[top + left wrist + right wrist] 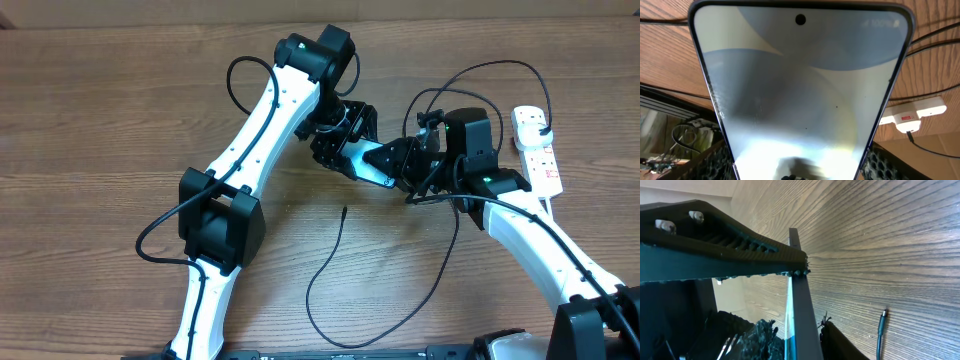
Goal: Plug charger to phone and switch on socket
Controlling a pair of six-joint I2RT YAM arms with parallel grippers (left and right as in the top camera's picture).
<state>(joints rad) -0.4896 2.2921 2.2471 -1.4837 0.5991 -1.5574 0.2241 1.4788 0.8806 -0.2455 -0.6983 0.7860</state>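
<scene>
While the phone (377,172) lies gripped at one end, the left gripper (350,150) is closed onto it: in the left wrist view the glossy screen (800,100) fills the frame, with the ribbed pads (715,161) pressed against both long edges. The right gripper (405,170) sits at the phone's opposite end, jaws partly drawn in. In the right wrist view its fingers are on either side of the phone's thin black edge (801,310), but I cannot tell whether it truly clamps the phone. The charger (320,270) lies loose on the table (100,100) on the robot's side of the phone, its connector tip (344,210) near the phone but not touching it. From there the cable curves away in a wide loop. The socket (538,155) lies well apart from the phone, beyond the end where the right gripper is, and a black lead runs to it.
</scene>
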